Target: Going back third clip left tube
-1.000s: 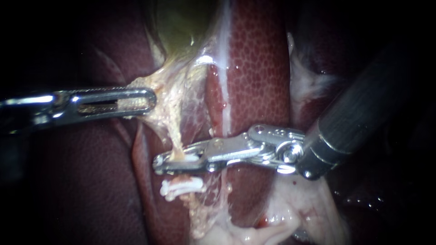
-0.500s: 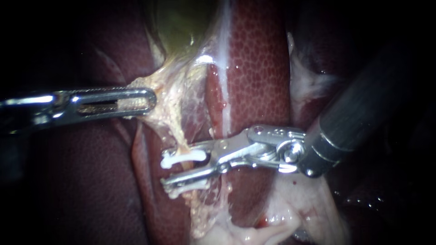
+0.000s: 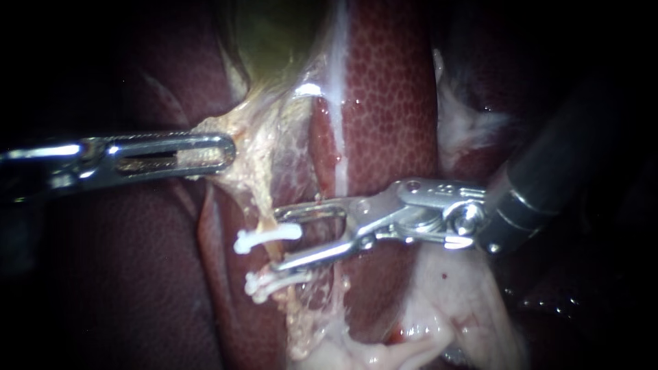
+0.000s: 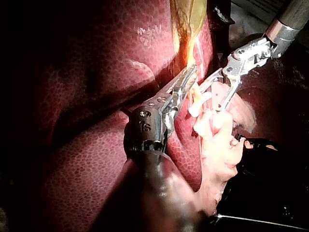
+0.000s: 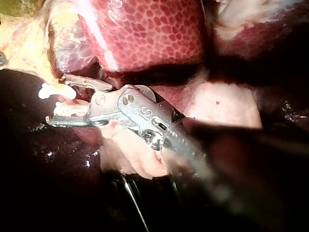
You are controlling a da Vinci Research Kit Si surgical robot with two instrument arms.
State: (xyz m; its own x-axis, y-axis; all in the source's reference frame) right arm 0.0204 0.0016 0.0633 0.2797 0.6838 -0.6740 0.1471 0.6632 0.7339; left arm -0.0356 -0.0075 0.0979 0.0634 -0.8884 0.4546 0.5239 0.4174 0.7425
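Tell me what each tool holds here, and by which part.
The left tool grips the pale yellowish stringy tissue at its edge, below the green gallbladder. The right tool holds nothing; its jaws are open.

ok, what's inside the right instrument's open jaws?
One white clip on the tube reaches into the gap of the right instrument. Its lower jaw covers part of a second clip.

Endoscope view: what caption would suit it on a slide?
Left instrument grips pale tissue; right instrument, jaws open, straddles upper clip, lower clip below it on the same tube.
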